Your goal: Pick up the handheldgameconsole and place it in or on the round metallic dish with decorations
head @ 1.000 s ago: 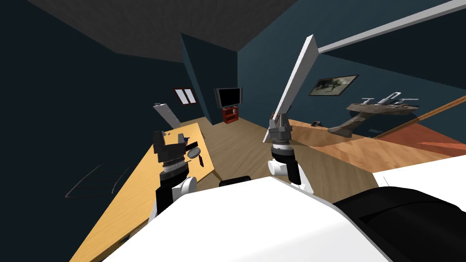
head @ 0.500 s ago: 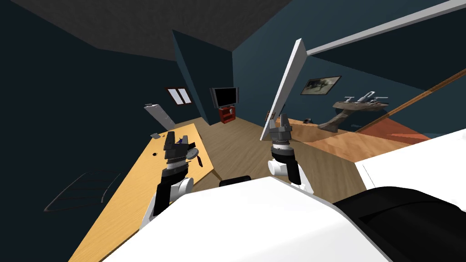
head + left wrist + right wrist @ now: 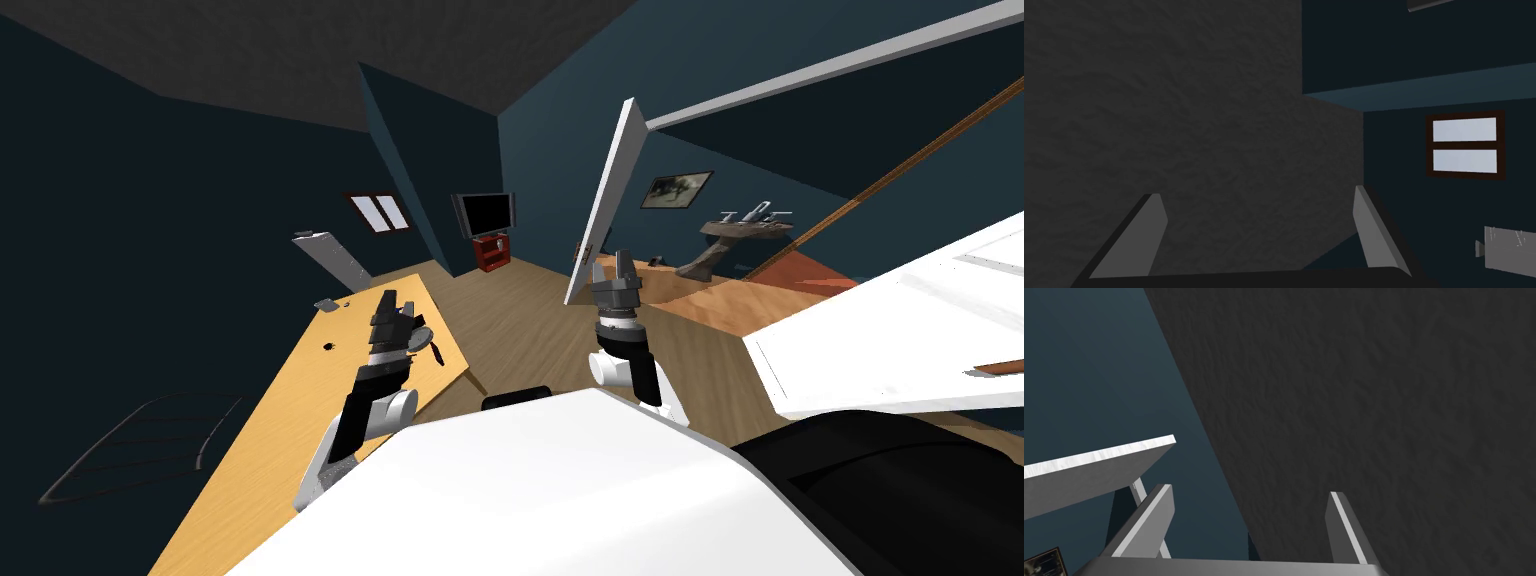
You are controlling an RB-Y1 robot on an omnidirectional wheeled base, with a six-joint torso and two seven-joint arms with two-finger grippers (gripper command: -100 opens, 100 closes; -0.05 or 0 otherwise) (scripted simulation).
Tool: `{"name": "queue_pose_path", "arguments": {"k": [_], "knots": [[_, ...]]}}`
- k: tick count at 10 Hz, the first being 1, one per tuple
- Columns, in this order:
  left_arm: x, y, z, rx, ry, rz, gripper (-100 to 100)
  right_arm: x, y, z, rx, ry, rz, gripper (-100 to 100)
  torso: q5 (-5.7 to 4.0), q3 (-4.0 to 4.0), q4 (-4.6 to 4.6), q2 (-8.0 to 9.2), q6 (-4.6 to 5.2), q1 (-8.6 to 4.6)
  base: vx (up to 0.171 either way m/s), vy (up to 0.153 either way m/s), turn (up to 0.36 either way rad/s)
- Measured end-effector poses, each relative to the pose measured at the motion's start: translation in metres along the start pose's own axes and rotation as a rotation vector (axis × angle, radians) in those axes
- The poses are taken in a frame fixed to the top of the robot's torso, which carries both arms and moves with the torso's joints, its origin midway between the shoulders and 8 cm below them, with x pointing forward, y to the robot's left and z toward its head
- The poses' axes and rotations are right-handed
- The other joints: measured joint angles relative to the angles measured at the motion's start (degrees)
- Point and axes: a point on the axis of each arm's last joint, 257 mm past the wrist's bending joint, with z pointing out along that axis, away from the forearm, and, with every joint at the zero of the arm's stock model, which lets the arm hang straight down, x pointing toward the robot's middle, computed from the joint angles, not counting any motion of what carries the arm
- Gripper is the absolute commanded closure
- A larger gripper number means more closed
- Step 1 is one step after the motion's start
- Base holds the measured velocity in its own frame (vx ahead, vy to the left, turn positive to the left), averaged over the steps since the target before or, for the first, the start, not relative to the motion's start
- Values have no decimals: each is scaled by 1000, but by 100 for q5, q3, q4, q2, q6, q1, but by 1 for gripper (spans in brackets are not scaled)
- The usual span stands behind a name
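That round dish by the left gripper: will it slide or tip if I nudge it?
The round dish looks low and flat, so tipping seems unlikely. On the smooth wooden table it would probably slide.

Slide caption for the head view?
Both open, pointing up: left gripper above the wooden table near a round dish, right gripper over the floor.

Walls [image 3: 560, 120]: dark teal. Ceiling [image 3: 350, 50]: dark grey, textured. Floor [image 3: 520, 320]: brown wood planks. Left: long light-wood table [image 3: 270, 440]. Far: small dark-framed window [image 3: 378, 212]; black television [image 3: 485, 211] on a red stand [image 3: 492, 252]. Centre: white door [image 3: 600, 210], standing open. Right: framed picture [image 3: 677, 189] on wall, grey-brown pedestal sink [image 3: 740, 228] beneath; another white door [image 3: 880, 330] near.
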Motion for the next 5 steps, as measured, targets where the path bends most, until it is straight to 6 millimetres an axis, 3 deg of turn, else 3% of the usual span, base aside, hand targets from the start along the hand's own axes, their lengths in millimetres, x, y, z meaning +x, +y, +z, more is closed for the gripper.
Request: {"name": "queue_pose_path", "arguments": {"k": [1, 5], "knots": [[-2, 10, 3, -27, 9, 24, -100, 0, 0, 0, 0, 0, 0, 0, 0, -2, -1, -2, 3, -1, -93, 44, -282], [-14, 46, 4, -131, 37, 118, -100, 0, 0, 0, 0, 0, 0, 0, 0, 0, 0, -1, -1, -3, -74, 29, -115]]}}
